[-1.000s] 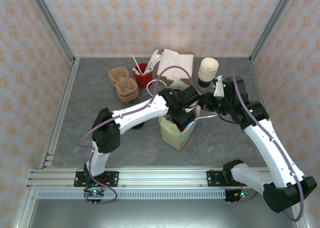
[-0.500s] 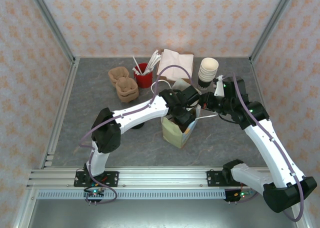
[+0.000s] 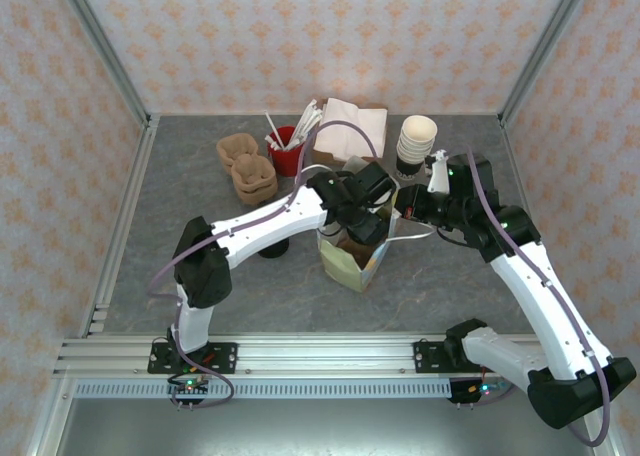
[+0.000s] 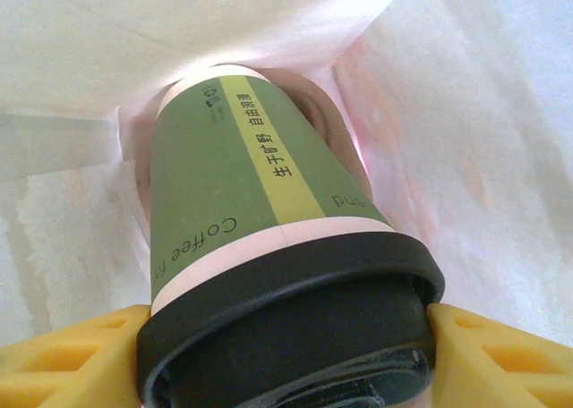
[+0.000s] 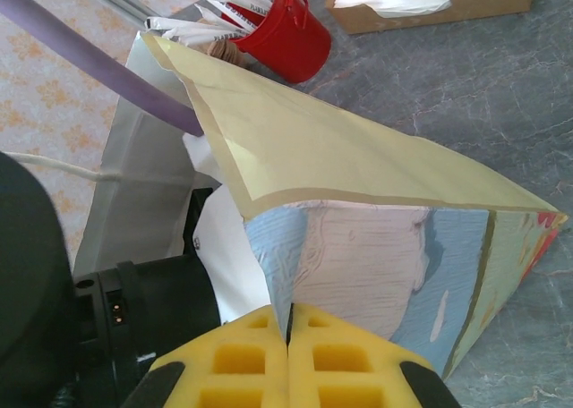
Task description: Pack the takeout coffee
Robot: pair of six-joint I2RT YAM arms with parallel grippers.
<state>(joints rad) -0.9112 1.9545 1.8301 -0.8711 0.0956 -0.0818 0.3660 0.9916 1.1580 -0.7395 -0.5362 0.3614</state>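
The takeout coffee (image 4: 242, 184) is an olive-green paper cup with a black lid (image 4: 286, 318). It stands inside the white-lined paper bag (image 4: 474, 113). My left gripper (image 4: 286, 345) is shut on it, with the yellow fingers (image 4: 501, 354) pressed against both sides of the lid. From above, the left gripper (image 3: 360, 219) reaches down into the mouth of the bag (image 3: 345, 264), which hides the cup. My right gripper (image 5: 288, 327) is shut on the edge of the bag (image 5: 376, 247). In the top view the right gripper (image 3: 402, 216) is at the bag's right rim.
A stack of paper cups (image 3: 416, 141) stands at the back right. A cardboard box of napkins (image 3: 352, 128), a red bucket of straws (image 3: 287, 156) and brown pulp cup carriers (image 3: 248, 171) are behind the bag. Metal frame rails line the table's sides.
The left arm has swung a little and its gripper has shifted slightly back in the bag's mouth. The bag has moved with it. The right arm has not moved.
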